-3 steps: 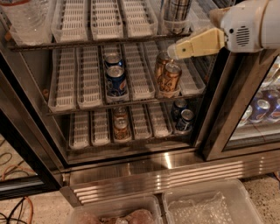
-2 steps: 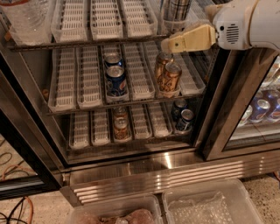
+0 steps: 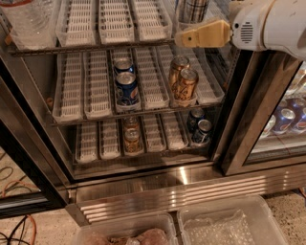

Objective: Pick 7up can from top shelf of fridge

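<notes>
Moving from beside the brown cans [image 3: 185, 85], the hand [image 3: 203, 34] is now up at the top shelf [image 3: 81, 28], with the 7up can [image 3: 193, 9] just above it. Spread or pressed together, I cannot tell. Reaching in looks next

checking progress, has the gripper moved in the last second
Yes. The gripper has edged left: from just above the golden-brown cans to level with the front rail of the top shelf, below the 7up can in this view.
</notes>
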### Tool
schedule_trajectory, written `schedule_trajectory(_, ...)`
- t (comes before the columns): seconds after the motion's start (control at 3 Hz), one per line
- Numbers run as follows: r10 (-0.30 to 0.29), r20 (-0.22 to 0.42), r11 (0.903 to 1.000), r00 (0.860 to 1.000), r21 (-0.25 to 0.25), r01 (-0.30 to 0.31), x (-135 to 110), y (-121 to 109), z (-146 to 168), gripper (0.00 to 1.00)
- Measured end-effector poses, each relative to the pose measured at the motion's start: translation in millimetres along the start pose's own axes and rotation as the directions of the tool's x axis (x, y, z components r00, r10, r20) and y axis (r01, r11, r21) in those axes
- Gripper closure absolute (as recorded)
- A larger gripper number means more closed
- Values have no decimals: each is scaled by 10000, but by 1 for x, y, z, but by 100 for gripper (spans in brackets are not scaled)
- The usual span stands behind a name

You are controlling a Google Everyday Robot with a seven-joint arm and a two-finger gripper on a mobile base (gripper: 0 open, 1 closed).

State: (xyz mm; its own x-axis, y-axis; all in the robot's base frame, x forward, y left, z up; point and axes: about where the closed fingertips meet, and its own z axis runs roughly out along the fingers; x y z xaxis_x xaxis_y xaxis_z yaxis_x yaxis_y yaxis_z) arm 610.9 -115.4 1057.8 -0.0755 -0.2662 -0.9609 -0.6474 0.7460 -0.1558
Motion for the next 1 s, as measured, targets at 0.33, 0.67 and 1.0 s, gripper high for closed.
schedule_trajectory(0.33,7,23,10000,10000,31,-7,-1,-1,0,0)
schedule_trajectory(0.67,278,149,9996,9995,-60,-277,1,3,5,0)
schedule_trajectory(1.0,332,387,9994,9987,-8,-332,-3,4,14,0)
